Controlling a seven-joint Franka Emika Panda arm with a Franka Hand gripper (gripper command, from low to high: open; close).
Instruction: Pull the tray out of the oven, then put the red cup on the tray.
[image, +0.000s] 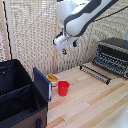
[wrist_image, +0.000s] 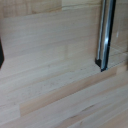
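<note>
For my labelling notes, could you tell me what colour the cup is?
The cup is bright red, clearest in the exterior view.

We see the oven (image: 113, 55) at the exterior view's right, a small dark box with a black top and a grey metal front. Its door (image: 96, 73) hangs open and lies flat, reaching out over the table. We can see thin bars inside the oven, so the tray (image: 111, 61) seems to sit in there. The red cup (image: 63, 88) is small and bright red. It stands upright on the table with its open side up, well apart from the oven.
</note>
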